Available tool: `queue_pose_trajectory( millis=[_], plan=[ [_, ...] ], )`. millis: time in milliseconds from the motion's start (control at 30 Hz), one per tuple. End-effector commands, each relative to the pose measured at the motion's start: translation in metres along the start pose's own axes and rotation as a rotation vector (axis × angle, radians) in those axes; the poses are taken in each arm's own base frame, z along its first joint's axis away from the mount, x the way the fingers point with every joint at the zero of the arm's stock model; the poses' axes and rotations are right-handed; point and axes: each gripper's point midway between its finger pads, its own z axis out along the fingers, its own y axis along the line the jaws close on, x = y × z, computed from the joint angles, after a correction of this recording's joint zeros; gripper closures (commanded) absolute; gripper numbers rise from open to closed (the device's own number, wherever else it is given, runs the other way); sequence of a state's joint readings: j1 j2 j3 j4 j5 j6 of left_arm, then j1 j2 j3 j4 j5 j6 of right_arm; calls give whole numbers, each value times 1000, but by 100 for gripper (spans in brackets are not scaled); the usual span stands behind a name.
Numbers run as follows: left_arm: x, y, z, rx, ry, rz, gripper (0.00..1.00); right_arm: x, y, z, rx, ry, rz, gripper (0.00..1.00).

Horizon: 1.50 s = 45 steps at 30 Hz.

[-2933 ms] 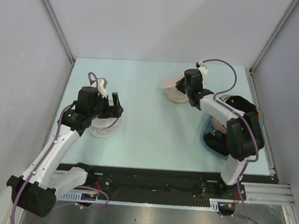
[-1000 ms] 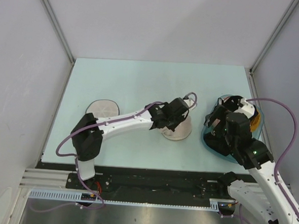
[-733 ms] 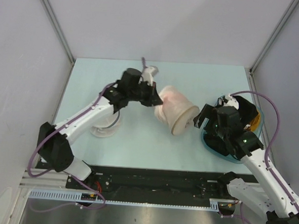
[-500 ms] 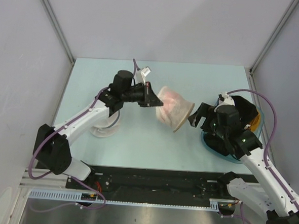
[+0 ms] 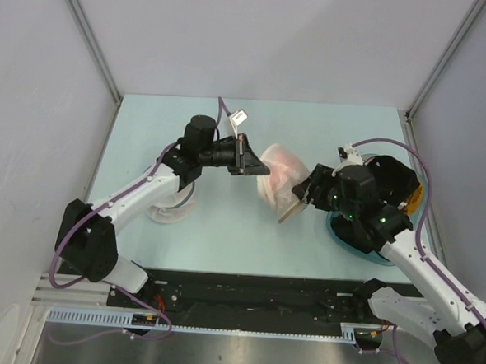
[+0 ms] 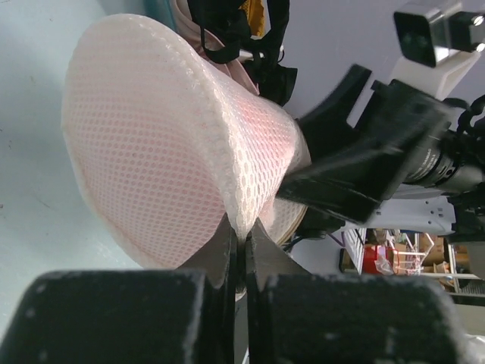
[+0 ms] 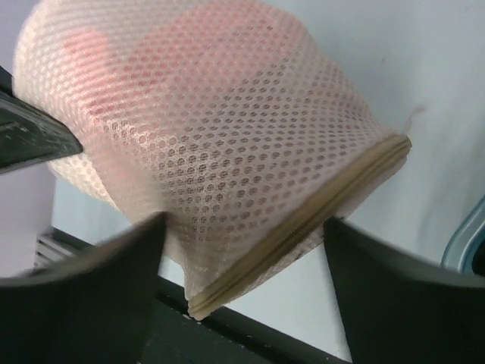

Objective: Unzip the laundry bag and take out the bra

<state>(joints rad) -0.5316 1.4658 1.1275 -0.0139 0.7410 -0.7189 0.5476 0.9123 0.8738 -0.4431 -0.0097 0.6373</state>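
Above a pale green table [image 5: 230, 123], the left gripper [image 6: 241, 235] is clenched on a fold of the bag [image 5: 280, 180], holding it off the surface. The bag's zip rim sits between the spread, released fingers of the right gripper [image 7: 244, 227]. The bra [image 7: 189, 68] shows pink through the mesh, beyond those fingers.

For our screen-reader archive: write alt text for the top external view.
The left gripper, shut on the mesh, holds a cream laundry bag over the pale table, pink fabric showing through it. The open right gripper sits at the bag's rimmed end from the opposite side, next to a teal basket.
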Motion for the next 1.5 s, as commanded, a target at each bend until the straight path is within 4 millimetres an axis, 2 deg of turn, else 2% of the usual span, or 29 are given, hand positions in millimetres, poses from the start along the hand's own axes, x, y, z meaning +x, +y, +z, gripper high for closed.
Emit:
queue_pose_trajectory(
  millis=[0,67,133,167,200,233,267,300,333,400,433,467,533,567,633,667,700,767,867,967,1100,1200,1467],
  plan=[
    [-10,-20,-7,74,-27,56,100,-14,13,7,11,-76,31,62],
    [-7,-15,-6,61,-20,63,100,-16,9,7,49,-103,57,100],
    [-4,-9,-4,48,-5,60,99,-18,10,5,55,-120,76,100],
    [-3,-5,-3,43,-3,80,96,-19,10,5,67,-133,81,100],
    [2,3,-1,13,21,61,84,-19,10,3,70,-137,94,100],
    [-3,20,0,-65,-2,89,47,-18,10,4,80,-137,133,100],
    [-3,30,0,-119,1,93,29,-17,9,4,91,-139,158,100],
    [0,38,-3,-178,27,80,15,-15,7,5,104,-133,188,100],
    [-5,53,-7,-263,9,118,0,-10,3,6,126,-119,212,100],
    [-2,56,-15,-316,23,146,0,-5,0,9,156,-108,295,100],
    [-8,46,-25,-322,-6,210,0,1,-5,13,186,-89,312,100],
    [-13,49,-31,-369,-37,243,0,3,-9,16,209,-91,348,100],
    [-10,41,-40,-384,-46,332,0,7,-17,21,251,-87,379,100],
    [-10,28,-46,-365,-64,379,0,11,-19,27,269,-73,399,100],
    [10,16,-41,-309,-19,445,0,11,-17,36,262,-68,430,100],
    [25,-1,-38,-240,9,474,0,17,-18,44,277,-42,444,100],
    [38,-1,-33,-215,36,481,1,14,-13,48,275,-45,498,100],
    [61,-9,-25,-173,80,489,3,25,-15,58,320,7,538,100],
    [90,-7,-16,-158,152,539,4,32,-11,68,368,67,590,100],
    [107,-8,-8,-131,200,584,3,38,-3,74,361,120,628,100],
    [123,5,8,-162,250,608,4,49,-3,80,376,160,659,100],
    [121,10,16,-192,212,597,5,48,-4,78,380,157,664,100],
    [103,41,33,-344,92,570,7,47,5,76,345,172,675,100]
  ],
)
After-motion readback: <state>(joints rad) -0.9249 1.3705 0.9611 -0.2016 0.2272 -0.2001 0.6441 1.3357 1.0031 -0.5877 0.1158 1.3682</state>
